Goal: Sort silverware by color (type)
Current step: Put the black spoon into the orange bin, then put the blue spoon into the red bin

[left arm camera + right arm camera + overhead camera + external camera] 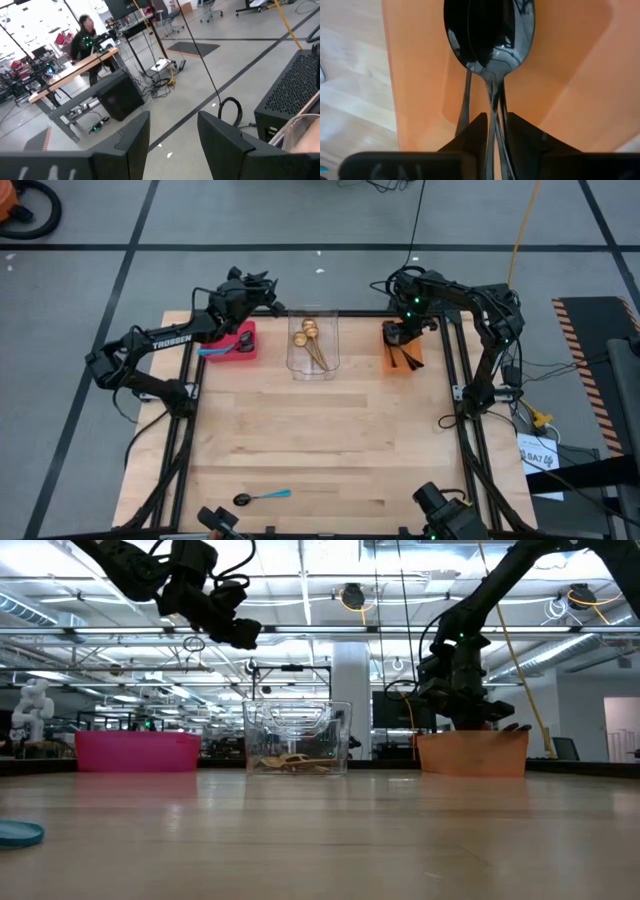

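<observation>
An orange bin at the far right holds dark silvery spoons. My right gripper points down into it, slightly open, its fingers on either side of a spoon handle. A clear bin in the far middle holds gold spoons. In the pink bin at the far left lie blue-handled spoons. My left gripper hovers open and empty above that bin. One blue-handled spoon lies flat near the table's front edge. My right gripper stands over the dark spoon's handle, which runs between its two fingers from above. The gap is narrow; I cannot tell whether the fingers touch the handle. The spoon's bowl rests on other spoons inside the orange bin.
The three bins stand in a row along the far edge. The wide wooden middle of the table lies between them and the lone spoon. A person stands at a desk in the room beyond.
</observation>
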Robot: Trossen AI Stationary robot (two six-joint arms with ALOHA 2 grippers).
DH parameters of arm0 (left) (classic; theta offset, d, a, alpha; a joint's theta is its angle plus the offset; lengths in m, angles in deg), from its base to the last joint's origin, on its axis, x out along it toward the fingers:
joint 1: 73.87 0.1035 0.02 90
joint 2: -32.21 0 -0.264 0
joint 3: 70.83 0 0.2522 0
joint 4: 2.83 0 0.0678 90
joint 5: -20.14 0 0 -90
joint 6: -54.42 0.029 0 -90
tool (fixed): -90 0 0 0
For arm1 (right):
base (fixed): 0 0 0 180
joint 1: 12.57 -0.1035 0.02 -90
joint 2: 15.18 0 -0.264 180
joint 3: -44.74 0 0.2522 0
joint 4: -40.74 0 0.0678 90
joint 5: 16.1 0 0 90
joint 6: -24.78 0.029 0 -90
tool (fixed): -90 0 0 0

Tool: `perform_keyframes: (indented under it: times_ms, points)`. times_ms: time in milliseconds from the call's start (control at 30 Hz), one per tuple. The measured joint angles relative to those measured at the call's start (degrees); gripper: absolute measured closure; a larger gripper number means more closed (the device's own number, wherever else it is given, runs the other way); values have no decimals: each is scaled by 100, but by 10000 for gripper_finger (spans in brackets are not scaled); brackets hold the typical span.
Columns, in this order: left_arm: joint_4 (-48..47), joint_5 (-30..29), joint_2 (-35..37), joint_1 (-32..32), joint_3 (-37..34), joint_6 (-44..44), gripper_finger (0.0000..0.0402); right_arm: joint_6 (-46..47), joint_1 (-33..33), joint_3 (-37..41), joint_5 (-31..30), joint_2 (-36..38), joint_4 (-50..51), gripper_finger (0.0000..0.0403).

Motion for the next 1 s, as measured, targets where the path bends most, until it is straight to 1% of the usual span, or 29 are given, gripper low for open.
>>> perform_keyframes:
  times_ms: [133,233,333,433,700,867,1000]
  points:
    - [-93,2,0,-5,0,-113,229,0,0,0,15,0,38,320]
    - [-235,0,0,-66,0,-214,229,-53,0,-83,20,2,347,317]
    - [-465,4,0,-236,0,-335,229,-288,-34,-231,17,69,630,317]
    - [-799,2,0,-498,0,-467,229,-378,-125,-270,13,325,581,317]
    - [-1645,17,11,-1498,0,-1030,229,-407,-485,-273,0,1442,30,317]
    - [-2007,21,13,-2231,0,-1531,229,-427,-778,-273,-4,2208,-733,316]
    - [-2270,21,15,-2878,0,-2000,229,-626,-1058,-273,-7,2715,-1264,316]
